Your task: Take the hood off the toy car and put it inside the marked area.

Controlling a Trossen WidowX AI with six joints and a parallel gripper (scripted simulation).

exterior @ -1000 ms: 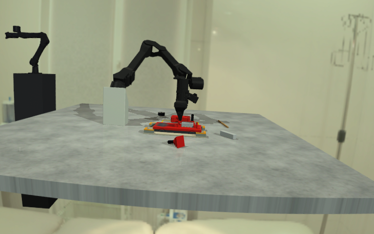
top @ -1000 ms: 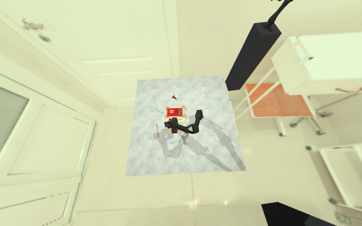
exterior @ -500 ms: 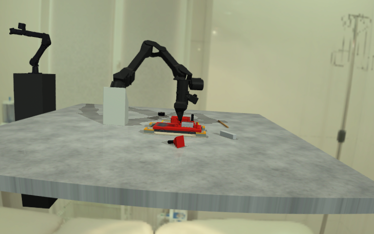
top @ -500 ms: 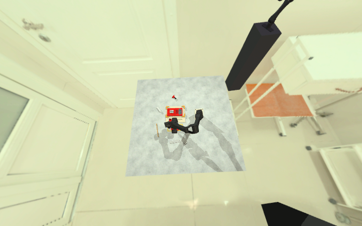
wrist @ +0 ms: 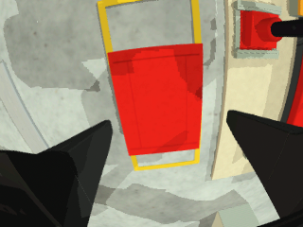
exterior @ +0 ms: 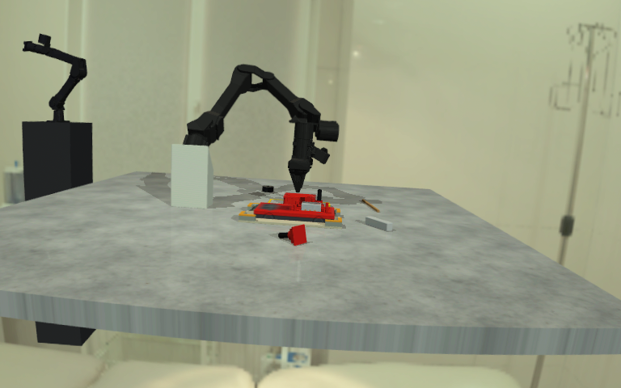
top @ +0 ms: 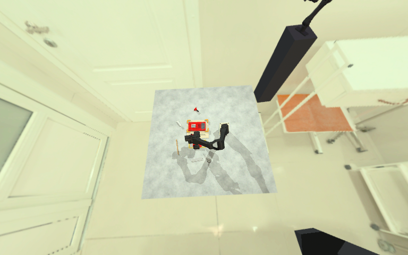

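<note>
The red hood (wrist: 158, 101) (exterior: 299, 196) lies behind the toy car, over the yellow outline of the marked area (wrist: 196, 24). In the wrist view the outline shows beyond both ends of the hood; its long sides beside the hood are mostly hidden. My gripper (wrist: 170, 120) (exterior: 297, 190) is open, pointing down over the hood. One finger stands on each side of it, with a visible gap at both sides. The red toy car (top: 197, 126) (exterior: 265, 210) sits in its holder without the hood. The arm hides most of the hood in the top view.
A red block with a black rod (wrist: 258, 30) stands on the beige board (wrist: 241, 90), close to the right finger. A red piece (exterior: 298, 234) (top: 195, 109), a grey block (exterior: 378, 223), a brown stick (exterior: 370, 205) and a black wheel (exterior: 268, 188) lie around the car.
</note>
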